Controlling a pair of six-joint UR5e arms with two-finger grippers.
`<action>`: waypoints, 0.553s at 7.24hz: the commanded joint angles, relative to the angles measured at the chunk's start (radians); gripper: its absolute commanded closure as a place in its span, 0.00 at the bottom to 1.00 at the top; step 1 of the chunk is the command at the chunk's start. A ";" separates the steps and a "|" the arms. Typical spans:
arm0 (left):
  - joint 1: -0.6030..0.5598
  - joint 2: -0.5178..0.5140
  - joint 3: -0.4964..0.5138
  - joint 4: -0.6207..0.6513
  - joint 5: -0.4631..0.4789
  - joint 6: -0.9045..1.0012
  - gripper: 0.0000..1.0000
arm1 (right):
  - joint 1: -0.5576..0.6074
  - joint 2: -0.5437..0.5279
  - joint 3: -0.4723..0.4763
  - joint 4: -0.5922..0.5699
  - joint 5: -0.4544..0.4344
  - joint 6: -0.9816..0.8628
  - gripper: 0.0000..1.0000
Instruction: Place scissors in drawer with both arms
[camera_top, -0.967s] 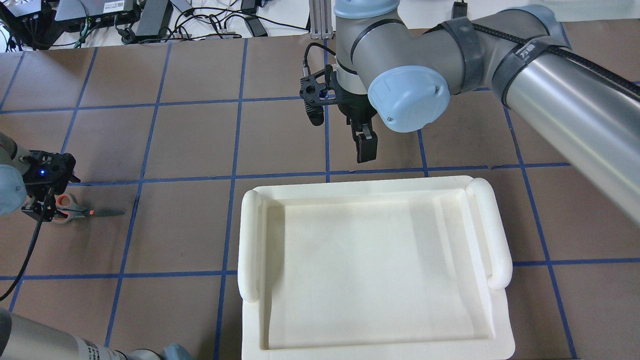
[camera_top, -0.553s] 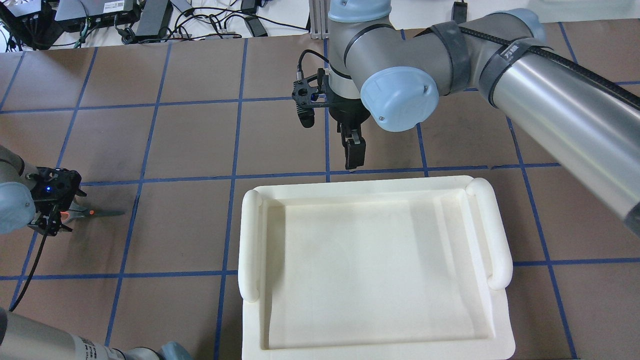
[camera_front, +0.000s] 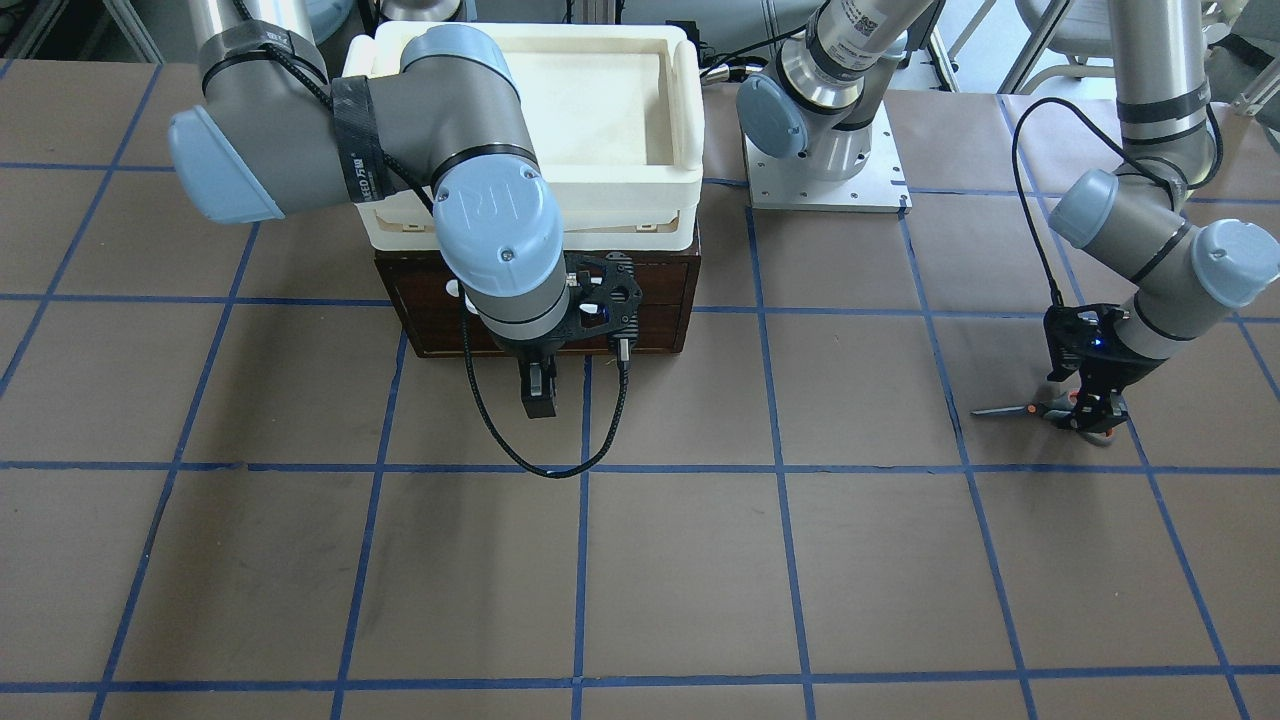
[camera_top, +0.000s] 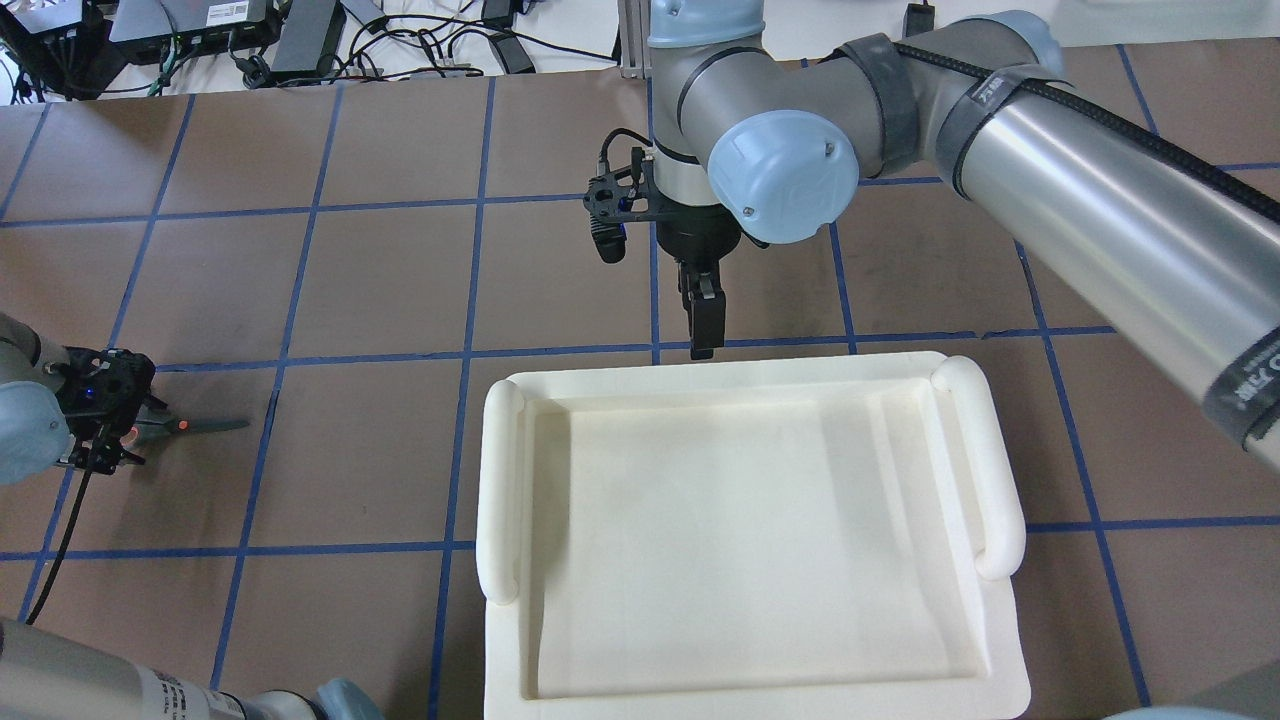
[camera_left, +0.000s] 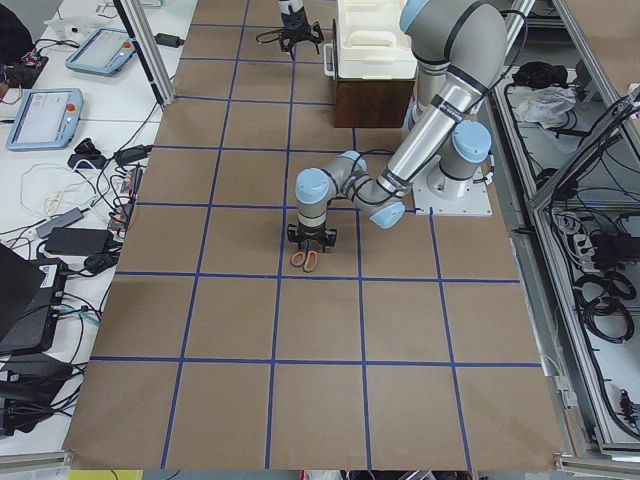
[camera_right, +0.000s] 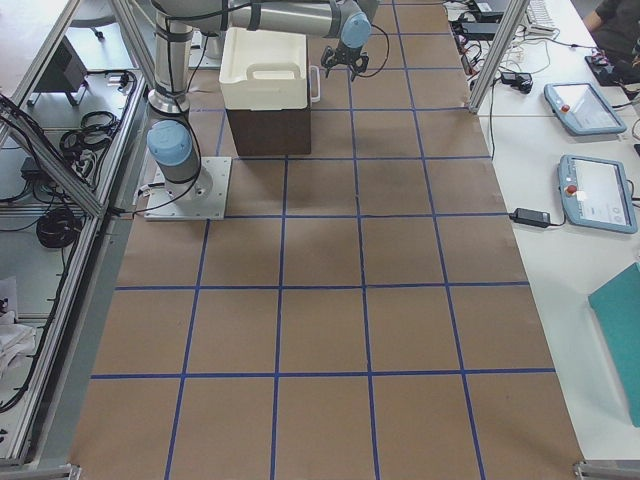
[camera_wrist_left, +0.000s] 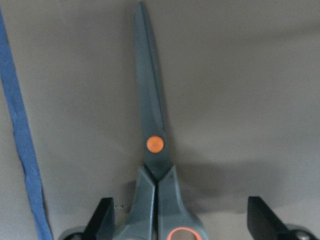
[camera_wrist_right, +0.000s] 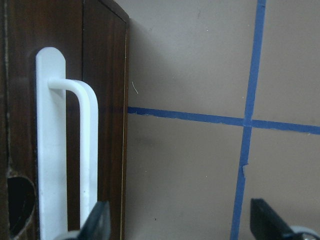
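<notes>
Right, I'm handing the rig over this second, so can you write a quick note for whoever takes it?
Left gripper: open, straddling the handles of the scissors, which lie flat on the table, ungripped.
Right gripper: open beside the white handle of the drawer, not closed on it.
The drawer looks shut.
Done: left approach. To do: grasp scissors, open drawer, drop them in.
</notes>
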 joint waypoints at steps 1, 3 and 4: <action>0.000 -0.009 0.001 0.002 -0.022 -0.001 0.23 | 0.000 0.026 -0.012 0.027 0.005 0.021 0.00; 0.000 -0.014 0.006 0.003 -0.051 0.001 0.31 | -0.003 0.032 -0.022 0.094 0.005 0.023 0.00; 0.000 -0.014 0.006 0.003 -0.051 -0.001 0.43 | -0.003 0.032 -0.021 0.100 0.007 0.037 0.00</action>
